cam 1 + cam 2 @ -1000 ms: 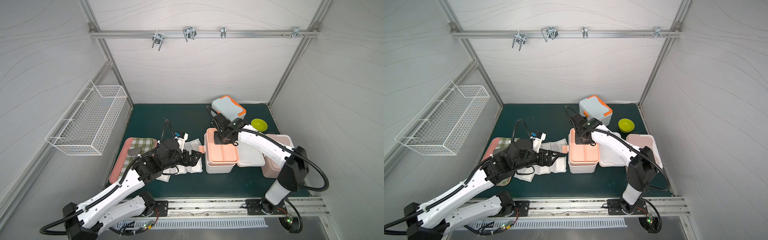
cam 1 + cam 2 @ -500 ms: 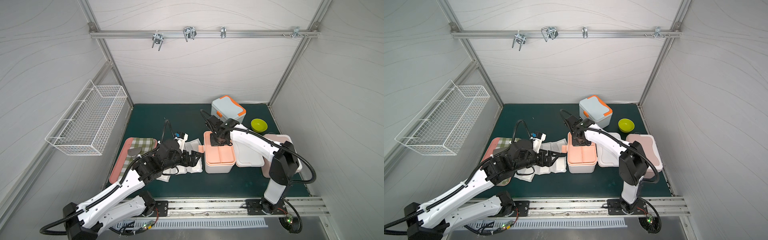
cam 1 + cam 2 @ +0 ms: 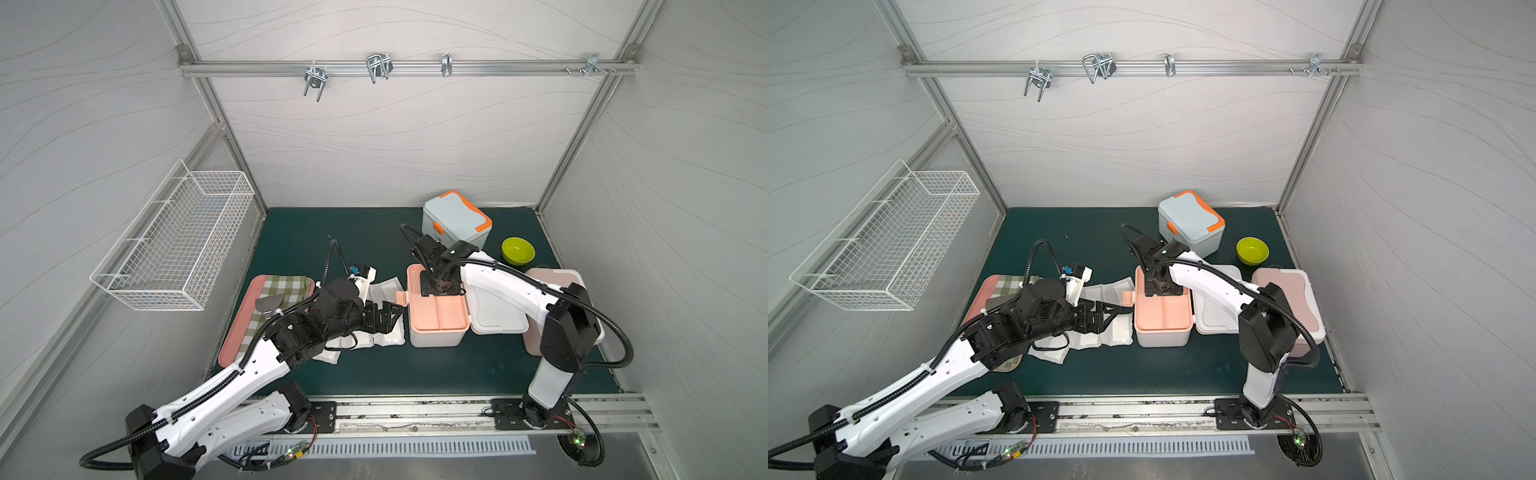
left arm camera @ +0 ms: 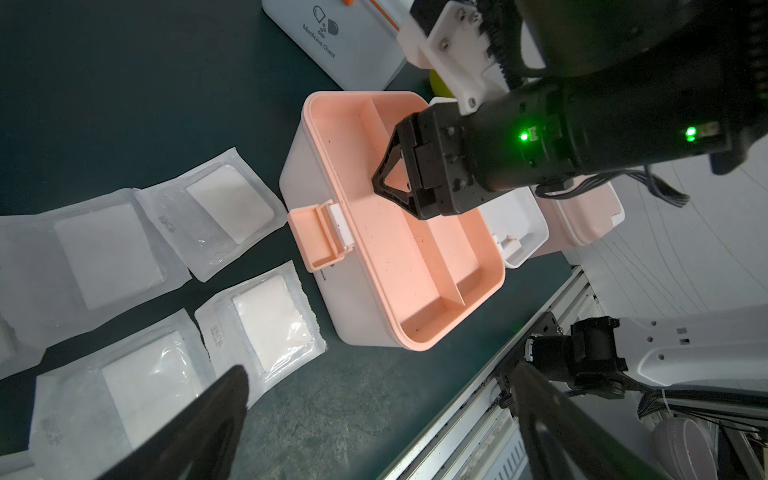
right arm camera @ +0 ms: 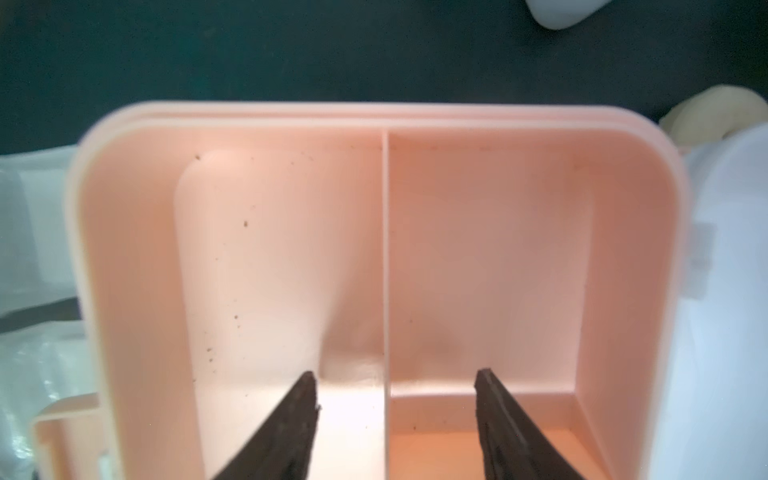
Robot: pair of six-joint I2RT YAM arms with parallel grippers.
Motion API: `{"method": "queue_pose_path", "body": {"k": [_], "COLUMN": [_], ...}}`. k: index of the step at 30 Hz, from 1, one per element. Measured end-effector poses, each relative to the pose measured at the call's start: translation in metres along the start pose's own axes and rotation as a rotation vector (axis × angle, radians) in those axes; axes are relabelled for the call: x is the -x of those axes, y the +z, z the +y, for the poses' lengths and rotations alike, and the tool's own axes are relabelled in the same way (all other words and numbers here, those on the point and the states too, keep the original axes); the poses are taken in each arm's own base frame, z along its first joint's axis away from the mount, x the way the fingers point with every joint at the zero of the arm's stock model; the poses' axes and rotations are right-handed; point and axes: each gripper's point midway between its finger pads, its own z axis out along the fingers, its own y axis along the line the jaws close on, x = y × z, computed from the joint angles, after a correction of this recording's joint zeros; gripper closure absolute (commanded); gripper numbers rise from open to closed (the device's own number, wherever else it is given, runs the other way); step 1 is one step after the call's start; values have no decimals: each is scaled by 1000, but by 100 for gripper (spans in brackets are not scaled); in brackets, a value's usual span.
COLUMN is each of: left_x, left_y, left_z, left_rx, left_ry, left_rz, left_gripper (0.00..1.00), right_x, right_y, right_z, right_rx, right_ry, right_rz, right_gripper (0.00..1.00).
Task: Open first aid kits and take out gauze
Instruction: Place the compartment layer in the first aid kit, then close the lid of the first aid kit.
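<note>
The white first aid kit (image 3: 434,341) with peach trim stands open, its peach divided tray (image 4: 399,249) bare and its white lid (image 3: 498,322) lying flat beside it. My right gripper (image 5: 395,372) is open and reaches down into the tray's far end (image 3: 436,286), one finger on each side of the divider, holding nothing. Several gauze pouches (image 4: 230,199) lie on the mat left of the kit (image 3: 386,286). My left gripper (image 3: 390,311) hovers open over them, empty (image 4: 382,374). The pale blue kit (image 3: 455,218) stands shut at the back. The pink kit (image 3: 552,276) is shut at the right.
A green bowl (image 3: 518,250) sits between the blue and pink kits. A pink tray (image 3: 239,332) with a checked cloth (image 3: 286,286) lies at the left under my left arm. A wire basket (image 3: 178,245) hangs on the left wall.
My right gripper has shifted slightly left over the tray's far end and gone from shut to open. The left arm has not moved.
</note>
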Motion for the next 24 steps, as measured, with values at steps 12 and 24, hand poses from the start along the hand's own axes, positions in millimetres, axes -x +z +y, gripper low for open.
{"method": "queue_pose_path", "body": {"k": [12, 24], "left_x": [22, 34], "left_y": [31, 120], "left_z": [-33, -66], "left_rx": [-17, 17], "left_ry": [17, 81], "left_rz": [82, 225], "left_gripper": [1, 1], "right_x": [-10, -71], "right_y": [-94, -85], "right_z": [-64, -141], "right_rx": [198, 275], "right_ry": [100, 349], "right_rz": [-249, -286], "right_gripper": [1, 1]}}
